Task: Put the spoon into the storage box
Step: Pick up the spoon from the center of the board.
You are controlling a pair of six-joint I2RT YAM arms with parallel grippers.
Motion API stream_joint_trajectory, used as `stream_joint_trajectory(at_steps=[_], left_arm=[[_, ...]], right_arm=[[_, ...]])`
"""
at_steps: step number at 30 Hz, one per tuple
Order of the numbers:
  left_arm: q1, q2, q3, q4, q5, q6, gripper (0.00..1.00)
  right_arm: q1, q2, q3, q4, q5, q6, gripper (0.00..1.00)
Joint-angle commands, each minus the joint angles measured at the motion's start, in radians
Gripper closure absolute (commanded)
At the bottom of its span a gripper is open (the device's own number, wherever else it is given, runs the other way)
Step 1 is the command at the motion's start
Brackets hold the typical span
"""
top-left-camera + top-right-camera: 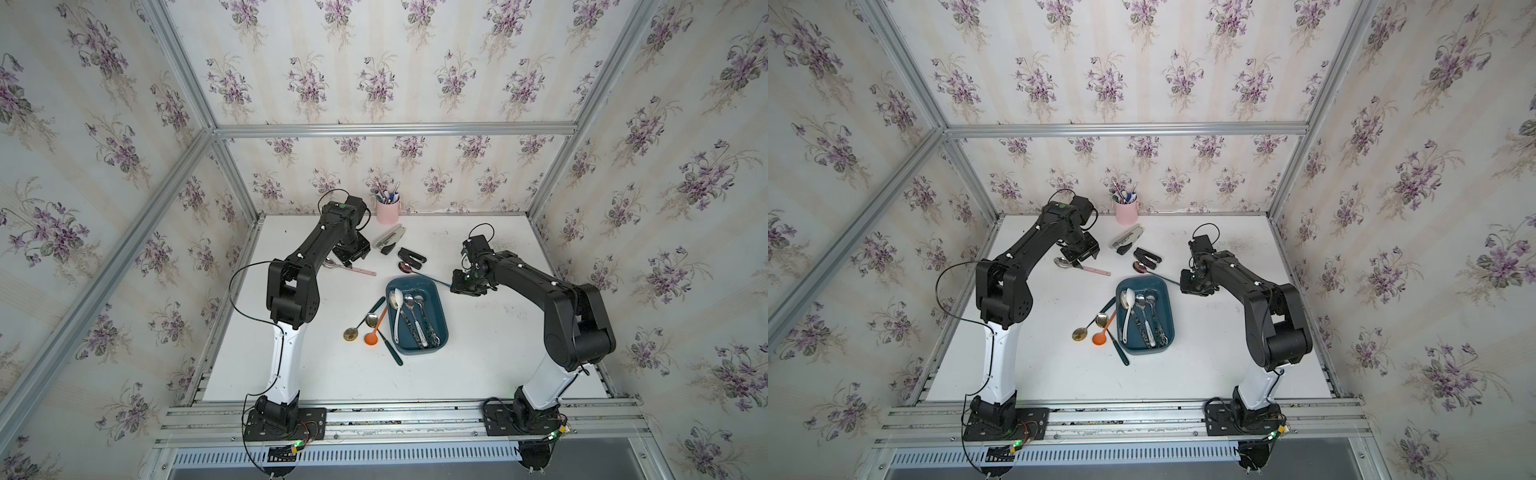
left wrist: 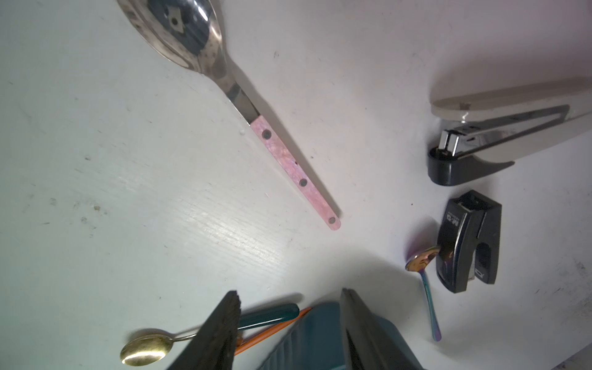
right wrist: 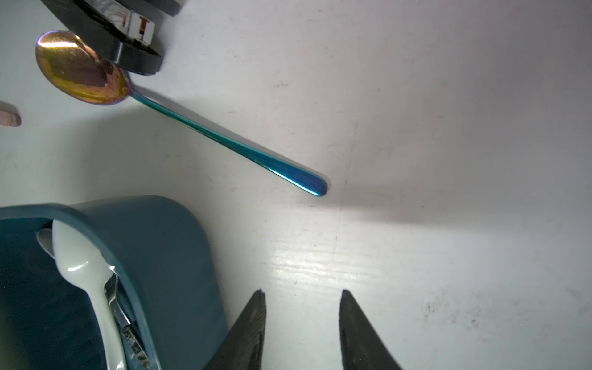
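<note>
Dark teal plastic storage box holds several spoons; pink-handled steel spoon lies outside on tabletop. Left hand, right hand: parted, empty.

Noted: left arm & right arm, lower links white, upper links/joints matte black. Black cables seen looped ext. Base plates black, screwed; green LEDs lit. Right gripper fingers dark, wedge-shaped, ribbed.
</note>
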Motion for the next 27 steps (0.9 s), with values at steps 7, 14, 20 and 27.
stream_joint_trajectory(at_steps=[7,14,20,27], left_arm=[[0.019,0.101,0.056,0.009,-0.014,-0.219,0.42],[0.023,0.174,0.104,-0.009,-0.062,-0.287,0.43],[0.025,0.214,0.113,-0.030,-0.122,-0.304,0.44],[0.030,0.262,0.181,-0.032,-0.178,-0.300,0.48]], right_arm=[[0.001,0.040,0.015,-0.006,0.005,-0.021,0.60],[0.001,0.060,0.015,-0.002,-0.003,-0.033,0.60],[-0.001,0.066,0.009,0.004,0.002,-0.041,0.60],[-0.001,0.072,0.011,0.006,-0.011,-0.043,0.60]])
